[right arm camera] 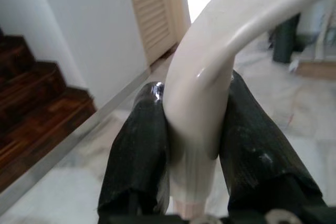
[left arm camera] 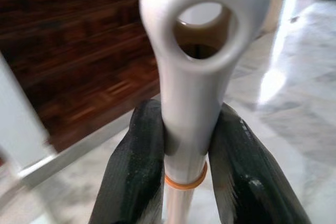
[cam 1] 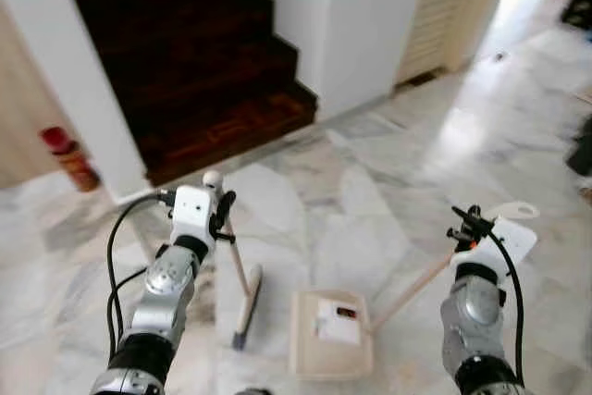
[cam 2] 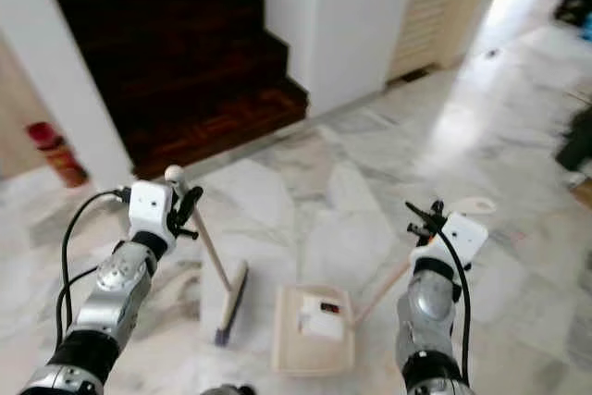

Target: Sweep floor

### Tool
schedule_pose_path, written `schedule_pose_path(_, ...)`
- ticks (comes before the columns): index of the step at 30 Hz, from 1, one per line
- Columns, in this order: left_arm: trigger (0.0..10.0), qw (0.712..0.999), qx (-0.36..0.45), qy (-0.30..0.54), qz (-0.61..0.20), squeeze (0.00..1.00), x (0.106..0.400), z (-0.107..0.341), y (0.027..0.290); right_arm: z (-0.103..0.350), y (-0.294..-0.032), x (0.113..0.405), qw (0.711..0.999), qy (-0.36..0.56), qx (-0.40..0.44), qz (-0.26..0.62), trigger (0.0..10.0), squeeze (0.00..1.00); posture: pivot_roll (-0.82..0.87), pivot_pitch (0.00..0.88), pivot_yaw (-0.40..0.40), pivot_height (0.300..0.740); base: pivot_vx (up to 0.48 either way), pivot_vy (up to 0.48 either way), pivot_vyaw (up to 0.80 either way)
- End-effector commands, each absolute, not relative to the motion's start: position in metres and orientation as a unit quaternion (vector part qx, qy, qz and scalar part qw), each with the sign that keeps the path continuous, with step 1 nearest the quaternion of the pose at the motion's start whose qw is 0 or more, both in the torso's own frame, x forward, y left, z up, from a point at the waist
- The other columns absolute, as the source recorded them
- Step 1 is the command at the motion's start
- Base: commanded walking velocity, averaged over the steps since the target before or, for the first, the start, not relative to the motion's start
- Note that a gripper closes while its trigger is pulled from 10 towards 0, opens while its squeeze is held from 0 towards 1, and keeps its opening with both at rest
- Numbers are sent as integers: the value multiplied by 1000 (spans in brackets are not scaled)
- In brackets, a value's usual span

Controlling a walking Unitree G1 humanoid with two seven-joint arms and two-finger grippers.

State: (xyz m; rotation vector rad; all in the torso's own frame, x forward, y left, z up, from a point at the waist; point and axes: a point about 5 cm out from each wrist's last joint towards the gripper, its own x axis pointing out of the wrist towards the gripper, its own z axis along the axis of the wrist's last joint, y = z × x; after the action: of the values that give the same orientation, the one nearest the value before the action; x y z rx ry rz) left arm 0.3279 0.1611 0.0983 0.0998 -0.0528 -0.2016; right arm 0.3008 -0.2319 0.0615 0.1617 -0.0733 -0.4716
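Observation:
A broom (cam 1: 243, 291) with a pale stick and a narrow head rests its bristles on the marble floor. My left gripper (cam 1: 222, 213) is shut on the top of the broom's stick, and its black fingers (left arm camera: 137, 171) squeeze the white handle end with its round hole (left arm camera: 202, 30). A beige dustpan (cam 1: 330, 332) lies flat on the floor to the right of the broom head, holding some white scraps. Its long handle (cam 1: 414, 288) slants up to my right gripper (cam 1: 470, 226), which is shut on the white curved grip (right arm camera: 210, 72).
A dark wooden staircase (cam 1: 199, 71) rises at the back left beside a white wall (cam 1: 361, 16). A red can stands at the left. A louvred door (cam 1: 449, 6) and a bright passage lie at the right, with a dark object (cam 1: 581, 150) at the right edge.

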Motion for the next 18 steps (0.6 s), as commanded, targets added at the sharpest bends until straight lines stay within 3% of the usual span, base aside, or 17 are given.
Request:
schedule_pose_path(1, 10000, 992, 59, -47, -104, 0, 328, 106, 159, 73, -237, 306, 966, -60, 83, -237, 10000, 0, 218, 40, -62, 740, 0, 0, 756)
schedule_pose_path(11, 10000, 995, 43, -43, -78, 0, 323, 100, 160, 75, -235, 309, 971, -57, 92, -214, 10000, 0, 214, 46, -82, 740, 0, 0, 63)
schedule_pose_path(18, 10000, 996, 42, -40, -74, 0, 322, 98, 160, 76, -234, 310, 973, -57, 91, -206, 10000, 0, 214, 51, -87, 740, 0, 269, 0)
